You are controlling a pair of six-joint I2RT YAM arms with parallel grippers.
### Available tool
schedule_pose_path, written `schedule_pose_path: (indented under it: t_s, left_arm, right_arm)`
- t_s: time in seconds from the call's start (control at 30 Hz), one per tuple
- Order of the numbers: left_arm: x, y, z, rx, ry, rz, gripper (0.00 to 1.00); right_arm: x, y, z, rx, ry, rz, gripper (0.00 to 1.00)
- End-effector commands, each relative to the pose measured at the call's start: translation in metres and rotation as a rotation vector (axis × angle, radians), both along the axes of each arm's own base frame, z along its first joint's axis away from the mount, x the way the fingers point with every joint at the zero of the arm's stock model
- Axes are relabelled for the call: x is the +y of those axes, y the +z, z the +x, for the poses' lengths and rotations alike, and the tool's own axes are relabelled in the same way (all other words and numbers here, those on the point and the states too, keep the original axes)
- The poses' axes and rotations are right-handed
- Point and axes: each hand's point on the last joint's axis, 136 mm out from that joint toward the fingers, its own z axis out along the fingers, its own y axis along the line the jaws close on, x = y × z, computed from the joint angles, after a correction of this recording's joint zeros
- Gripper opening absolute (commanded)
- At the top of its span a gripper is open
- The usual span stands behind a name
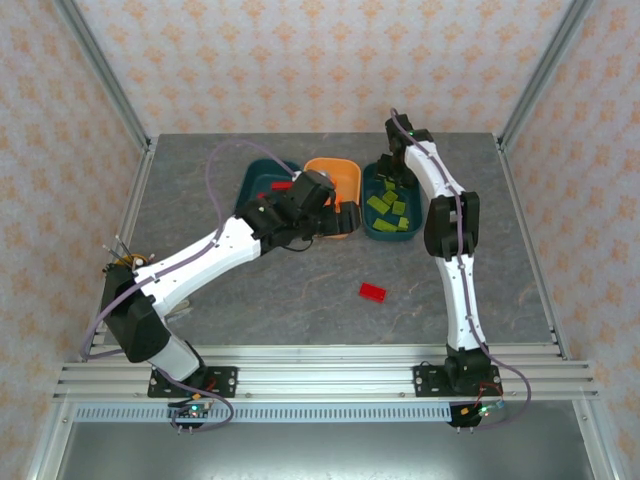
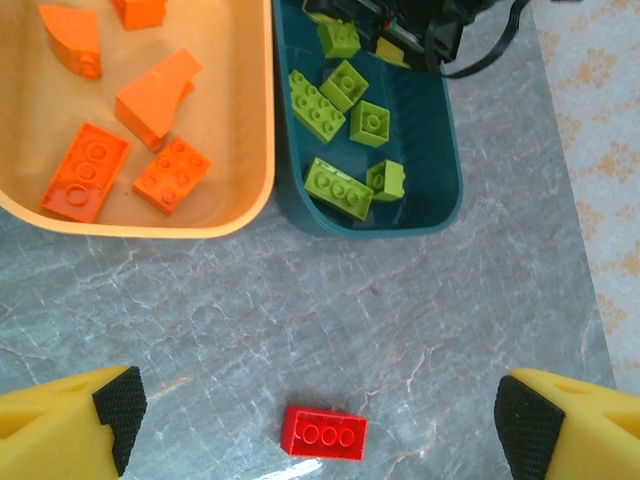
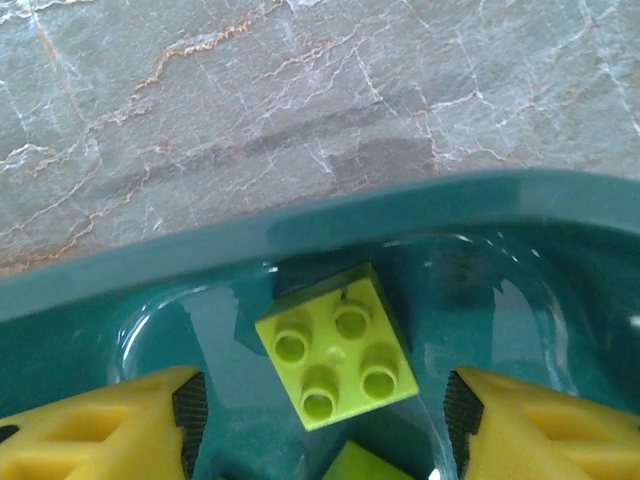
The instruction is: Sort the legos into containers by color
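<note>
- Right gripper point(image 3: 320, 415): jaws apart, low inside the right-hand dark teal plastic tray point(image 3: 400, 215). A yellow-green four-stud lego brick point(image 3: 335, 345) lies flat between them, clear of both fingers.
- Right arm: elbow bent, forearm reaching to that tray's far end, near the far edge of the counter point(image 1: 200, 290).
- Left gripper point(image 2: 320, 420): jaws wide apart, holding nothing, above bare counter just short of the orange plastic tray point(image 2: 262, 150).
- Left arm: stretched diagonally from the near-left corner.
- Red rectangular lego brick point(image 2: 323, 432): loose mid-counter.
</note>
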Motion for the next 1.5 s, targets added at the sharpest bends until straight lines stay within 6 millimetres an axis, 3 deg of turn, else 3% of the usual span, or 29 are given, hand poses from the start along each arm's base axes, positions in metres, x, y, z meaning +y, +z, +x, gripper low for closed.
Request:
schedule_pose_path:
  t_s: [0.0, 0.07, 0.17, 0.33, 0.6, 0.63, 0.77, 0.9, 1.0, 1.2, 1.47]
  left_arm:
    - [0.001, 0.002, -0.007, -0.016, 0.011, 0.031, 0.94]
    - [-0.006, -0.002, -0.012, -0.010, -0.015, 0.047, 0.94]
    - [-0.017, -0.019, -0.024, 0.023, -0.063, 0.087, 0.94]
    - [-0.040, -0.056, -0.047, 0.084, -0.158, 0.185, 0.97]
    - [-0.087, -0.121, -0.076, 0.191, -0.297, 0.314, 1.00]
    - [-0.090, -0.138, -0.078, 0.217, -0.302, 0.352, 1.00]
    - [-0.100, -0.160, -0.078, 0.260, -0.294, 0.409, 1.00]
    - [-0.102, -0.181, -0.076, 0.296, -0.289, 0.468, 1.00]
    - [-0.103, -0.192, -0.077, 0.313, -0.292, 0.487, 1.00]
    - [-0.105, -0.207, -0.078, 0.335, -0.291, 0.510, 0.95]
    - [-0.102, -0.205, -0.072, 0.307, -0.271, 0.527, 0.73]
  right_arm:
    - [-0.011, 0.091, -0.009, -0.146, -0.045, -0.003, 0.65]
    - [-0.018, 0.115, -0.024, -0.183, -0.084, -0.005, 0.65]
    - [-0.029, 0.142, -0.064, -0.215, -0.152, 0.014, 0.65]
    - [-0.045, 0.165, -0.158, -0.233, -0.223, 0.071, 0.70]
    - [-0.058, 0.163, -0.313, -0.157, -0.231, 0.164, 0.83]
    - [-0.060, 0.162, -0.328, -0.150, -0.232, 0.172, 0.84]
    - [-0.068, 0.162, -0.375, -0.133, -0.242, 0.179, 0.86]
    - [-0.072, 0.158, -0.405, -0.108, -0.241, 0.184, 0.86]
    - [-0.073, 0.154, -0.414, -0.100, -0.247, 0.192, 0.86]
    - [-0.072, 0.151, -0.413, -0.103, -0.258, 0.200, 0.85]
    - [-0.069, 0.148, -0.406, -0.104, -0.249, 0.206, 0.84]
